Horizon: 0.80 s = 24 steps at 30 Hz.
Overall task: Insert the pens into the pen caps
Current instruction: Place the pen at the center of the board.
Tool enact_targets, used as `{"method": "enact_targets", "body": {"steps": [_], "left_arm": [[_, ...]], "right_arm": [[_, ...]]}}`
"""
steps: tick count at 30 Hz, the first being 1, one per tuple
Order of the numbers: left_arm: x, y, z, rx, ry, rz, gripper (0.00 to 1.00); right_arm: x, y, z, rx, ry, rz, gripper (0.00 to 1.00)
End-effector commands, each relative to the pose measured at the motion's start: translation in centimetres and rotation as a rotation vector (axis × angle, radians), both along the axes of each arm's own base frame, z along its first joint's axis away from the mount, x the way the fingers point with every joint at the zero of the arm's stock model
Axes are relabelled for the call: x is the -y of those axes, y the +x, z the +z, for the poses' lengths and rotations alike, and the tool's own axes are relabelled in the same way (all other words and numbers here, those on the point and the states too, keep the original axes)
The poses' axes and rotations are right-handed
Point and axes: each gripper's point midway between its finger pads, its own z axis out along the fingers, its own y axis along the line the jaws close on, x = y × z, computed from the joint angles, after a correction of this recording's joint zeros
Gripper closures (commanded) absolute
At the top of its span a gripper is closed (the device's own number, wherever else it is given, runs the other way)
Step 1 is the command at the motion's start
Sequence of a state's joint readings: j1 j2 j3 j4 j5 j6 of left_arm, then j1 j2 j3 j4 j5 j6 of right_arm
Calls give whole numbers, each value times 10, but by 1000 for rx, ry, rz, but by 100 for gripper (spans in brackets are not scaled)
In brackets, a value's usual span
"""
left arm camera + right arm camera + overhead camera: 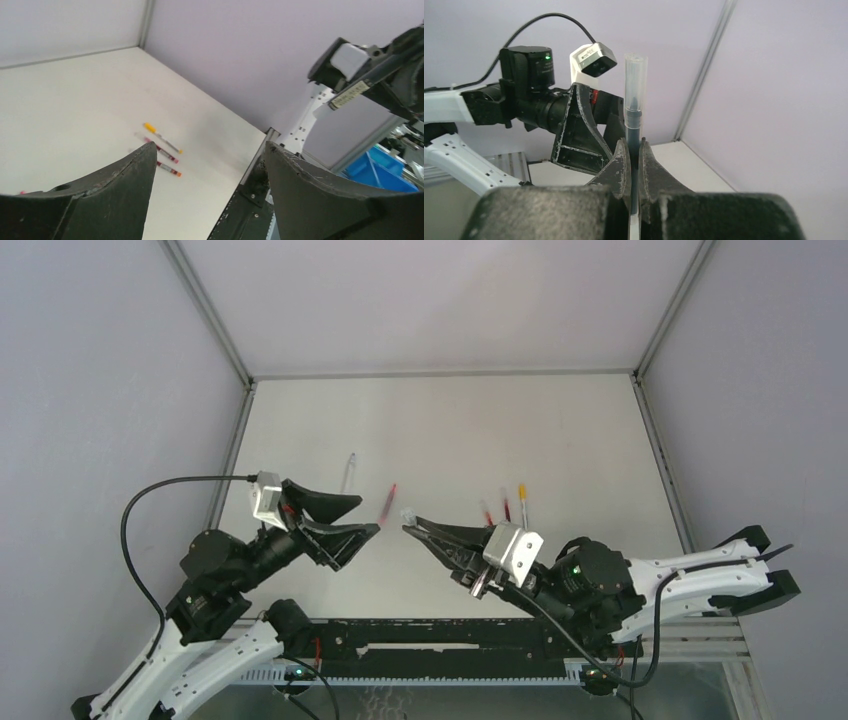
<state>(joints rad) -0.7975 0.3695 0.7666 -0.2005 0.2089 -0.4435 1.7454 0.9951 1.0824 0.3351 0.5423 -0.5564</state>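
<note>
My right gripper (pixel 634 146) is shut on a dark-barrelled pen (pixel 634 122) that stands upright between the fingers, with a clear cap (pixel 635 80) over its upper end. From above, that gripper (pixel 411 528) points left with the capped end (pixel 408 513) at its tip. My left gripper (pixel 368 516) faces it a short gap away, open and empty. In the left wrist view its fingers (pixel 125 200) stand wide apart. A red pen (pixel 388 503) and a clear pen (pixel 350 472) lie on the table beyond the left gripper.
Three more pens lie side by side on the white table (pixel 560 440) ahead of the right arm: a yellow-ended one (pixel 162 138), a dark red one (pixel 160 148) and a red-and-orange one (pixel 169 170). Grey walls enclose the table. A black rail (pixel 450 635) runs along the near edge.
</note>
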Motion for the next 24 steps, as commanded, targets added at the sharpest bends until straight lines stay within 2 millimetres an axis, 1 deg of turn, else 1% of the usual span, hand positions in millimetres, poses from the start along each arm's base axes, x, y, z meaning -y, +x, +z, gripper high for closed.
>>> {"method": "enact_targets", "body": {"steps": [1, 3, 5, 8, 10, 13, 17, 19, 21, 24], "left_arm": [[-18, 22, -11, -46, 28, 162, 19], [-22, 28, -17, -72, 39, 205, 19], [-28, 36, -23, -97, 49, 260, 19], [-32, 43, -33, -131, 70, 306, 19], [-34, 48, -40, -157, 91, 332, 19], [-36, 55, -54, -212, 129, 374, 19], [-34, 62, -70, -274, 170, 403, 19], [-33, 63, -74, -289, 180, 403, 19], [-32, 64, -77, -298, 182, 405, 19], [-32, 64, -82, -312, 185, 410, 19]], "right_arm": [[12, 16, 8, -40, 7, -95, 100], [15, 24, -1, -90, -8, -122, 100], [21, 37, -12, -163, -14, -152, 100], [32, 60, -33, -349, -5, -176, 100], [41, 80, -58, -509, -28, -208, 100], [52, 101, -102, -714, -91, -261, 100], [75, 128, -174, -938, -230, -445, 100], [85, 136, -207, -1048, -291, -531, 100], [91, 141, -233, -1121, -352, -602, 100], [91, 144, -270, -1191, -466, -659, 100]]}}
